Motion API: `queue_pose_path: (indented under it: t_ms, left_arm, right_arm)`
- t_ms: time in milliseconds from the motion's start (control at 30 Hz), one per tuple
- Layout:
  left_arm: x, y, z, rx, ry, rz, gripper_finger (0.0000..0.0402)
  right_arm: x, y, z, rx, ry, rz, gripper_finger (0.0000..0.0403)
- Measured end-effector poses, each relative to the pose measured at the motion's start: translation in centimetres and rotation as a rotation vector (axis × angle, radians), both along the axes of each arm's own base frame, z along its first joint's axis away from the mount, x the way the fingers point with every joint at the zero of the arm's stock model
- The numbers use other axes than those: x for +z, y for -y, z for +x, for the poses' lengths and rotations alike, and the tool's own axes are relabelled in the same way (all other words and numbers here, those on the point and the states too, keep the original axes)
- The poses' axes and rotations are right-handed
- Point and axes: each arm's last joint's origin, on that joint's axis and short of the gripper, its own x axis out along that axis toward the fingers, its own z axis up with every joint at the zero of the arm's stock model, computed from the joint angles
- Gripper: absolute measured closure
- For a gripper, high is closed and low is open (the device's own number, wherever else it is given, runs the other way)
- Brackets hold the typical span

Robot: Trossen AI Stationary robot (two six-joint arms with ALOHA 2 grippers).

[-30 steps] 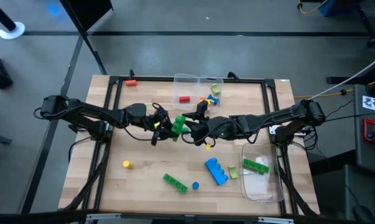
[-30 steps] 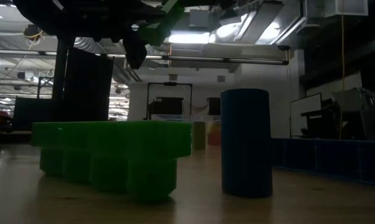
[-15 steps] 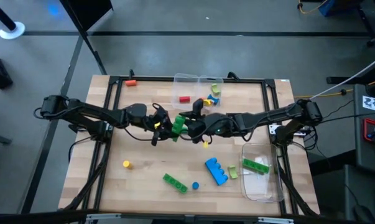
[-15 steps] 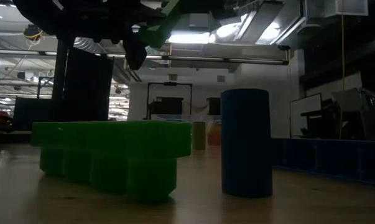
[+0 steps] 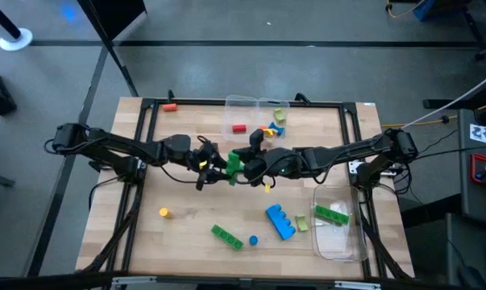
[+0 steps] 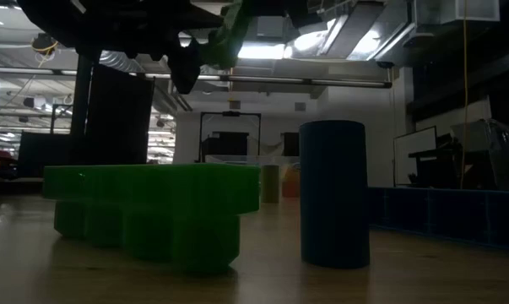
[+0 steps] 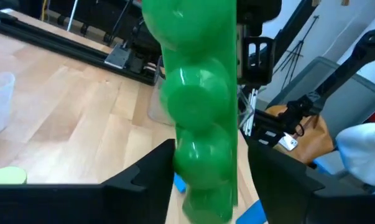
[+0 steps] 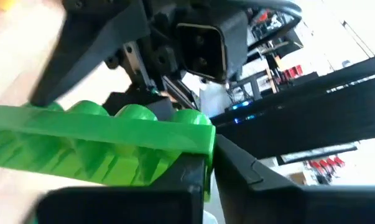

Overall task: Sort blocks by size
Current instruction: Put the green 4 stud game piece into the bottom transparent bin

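My left gripper [image 5: 216, 163] is opening around a green studded brick [image 5: 233, 163] held above the table's middle; the brick also shows in the left wrist view [image 7: 199, 93] and at the top of the low view [image 6: 224, 34]. My right gripper [image 5: 245, 162] comes from the table's right, its fingers nearly together at one end of the brick. Other blocks lie flat on the table: a blue brick [image 5: 280, 221], a green brick [image 5: 226, 236], a blue cylinder [image 5: 252, 239] and a yellow piece [image 5: 164, 213]. My left gripper is letting go of the green brick's two long sides [image 7: 203, 168] with its two fingers, near the end closest to the wrist. The fingers come about level from the table's left and lie along the brick. The brick is lifted clear and sticks out beyond the fingertips. My right gripper holds the brick's other end.
A clear container [image 5: 251, 103] at the far middle has small blocks in and beside it. A second clear container [image 5: 339, 242] at the near right holds a green brick [image 5: 331, 214]. A red block [image 5: 170, 106] lies at the far left, and a lime block [image 5: 301, 223] near the blue brick.
My right gripper has moved toward the table's left, closing on the green brick that it now holds. The brick stays lifted above the table's middle.
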Motion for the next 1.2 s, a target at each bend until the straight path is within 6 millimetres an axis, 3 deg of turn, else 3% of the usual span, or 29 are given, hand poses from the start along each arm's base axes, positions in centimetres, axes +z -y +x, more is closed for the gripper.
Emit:
queue_pose_path:
  t_ms: [167, 367, 633, 1033, 1200]
  left_arm:
    - [-0.4, -0.1, -0.1, 0.011, -0.047, 0.001, 0.0188]
    - [-1.1, -0.5, -0.3, 0.022, -0.112, 0.033, 0.0181]
    - [-1.6, -0.7, -0.4, 0.025, -0.158, 0.083, 0.0180]
    - [-1.8, -0.8, -0.5, 0.026, -0.162, 0.154, 0.0180]
    - [-1.8, -0.8, -0.5, 0.026, -0.164, 0.151, 0.0180]
  right_arm:
    - [-0.6, 0.2, -0.3, -0.056, -0.066, -0.013, 0.0393]
    - [-1.6, 0.5, -2.2, -0.118, -0.217, 0.107, 0.0386]
    - [-1.1, 1.0, -6.1, -0.252, -0.352, 0.334, 0.0385]
    - [0.6, 0.7, -13.2, -0.393, -0.640, 0.980, 0.0387]
    - [-0.1, -0.4, -15.5, -0.590, -0.819, 1.016, 0.0384]
